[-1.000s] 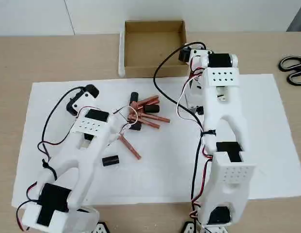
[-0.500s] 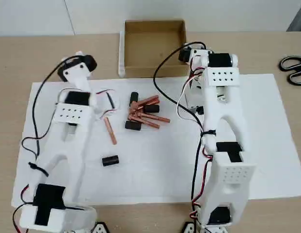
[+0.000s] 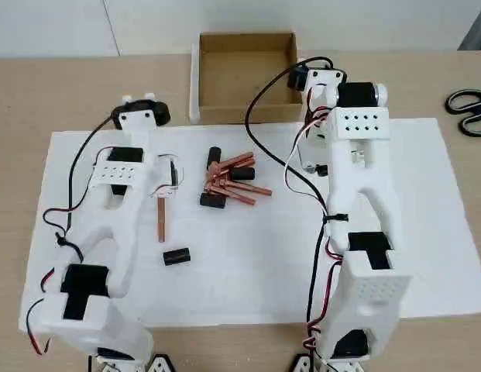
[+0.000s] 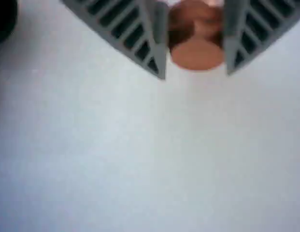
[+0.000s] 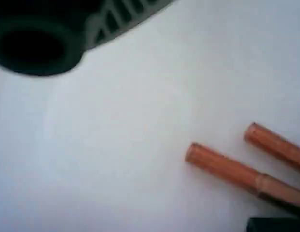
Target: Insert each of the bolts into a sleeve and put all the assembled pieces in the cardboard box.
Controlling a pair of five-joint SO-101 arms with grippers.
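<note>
Gripping a copper bolt by its upper end, the left gripper has its fingers closed on it left of centre in the high view, the shank hanging toward the white sheet. In the left wrist view the bolt's end sits pinched between both jaws. The right gripper, right of centre, looks closed on a black sleeve (only one ribbed finger shows beside it). The likely trouble is misalignment: held by so narrow a pinch, the bolt could swing or tilt, catching the sleeve's rim instead of entering, or pushing the sleeve out of the fingers. Bolt and sleeve are well apart. The cardboard box, top centre, holds nothing that can be seen, while the bolt pile and a loose sleeve lie on the sheet below it
</note>
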